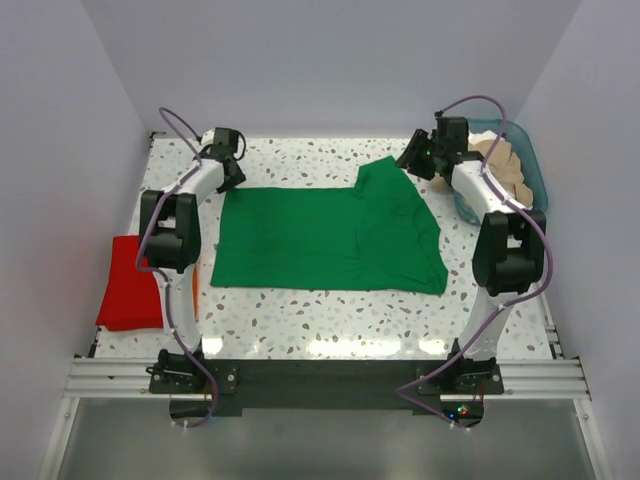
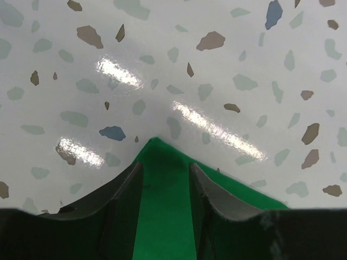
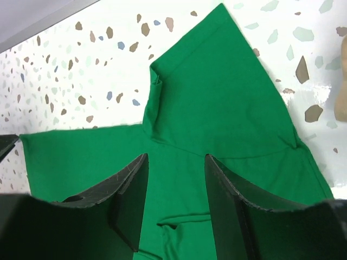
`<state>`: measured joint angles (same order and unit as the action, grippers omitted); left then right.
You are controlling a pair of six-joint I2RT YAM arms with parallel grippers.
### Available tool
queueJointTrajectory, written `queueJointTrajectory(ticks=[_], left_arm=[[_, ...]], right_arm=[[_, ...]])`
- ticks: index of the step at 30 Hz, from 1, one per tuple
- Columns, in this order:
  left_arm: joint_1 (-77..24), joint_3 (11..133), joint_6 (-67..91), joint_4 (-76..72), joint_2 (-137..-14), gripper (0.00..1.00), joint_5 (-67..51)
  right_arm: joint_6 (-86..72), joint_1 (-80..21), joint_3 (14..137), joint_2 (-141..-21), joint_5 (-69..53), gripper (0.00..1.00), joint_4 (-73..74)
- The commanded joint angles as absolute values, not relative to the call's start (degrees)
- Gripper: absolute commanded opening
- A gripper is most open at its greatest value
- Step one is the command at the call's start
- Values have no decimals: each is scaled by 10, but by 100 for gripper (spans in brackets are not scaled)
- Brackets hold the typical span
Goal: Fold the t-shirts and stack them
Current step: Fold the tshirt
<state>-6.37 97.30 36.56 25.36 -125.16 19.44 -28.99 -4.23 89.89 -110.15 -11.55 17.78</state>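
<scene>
Left gripper sits at the far-left corner of the green t-shirt, which lies spread flat mid-table, and the right gripper is by its far sleeve; a red t-shirt lies at the table's left edge and beige t-shirts sit in the teal basket, finger gaps unreadable from above. Left wrist view: the left gripper has its fingers apart, nothing pinched, with the shirt's corner between them on the speckled table. Right wrist view: the right gripper has its fingers apart over the sleeve, no cloth gripped.
</scene>
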Motion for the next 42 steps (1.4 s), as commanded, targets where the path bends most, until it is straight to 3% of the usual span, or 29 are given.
queueJointTrajectory(ticks=[1,21,36,42], left_arm=[[-55,1002,355,257,-1270,44,216],[-44,990,352,241,-1285,39,212],[-41,956,345,211,-1281,13,189],[-41,949,345,210,-1281,12,186]], right_arm=[[-268,-46,932,-1113,-126,49,156],[-243,-46,997,-1207,-93,49,159],[-223,-61,1163,-1362,16,48,179],[-216,-90,1231,-1418,81,49,189]])
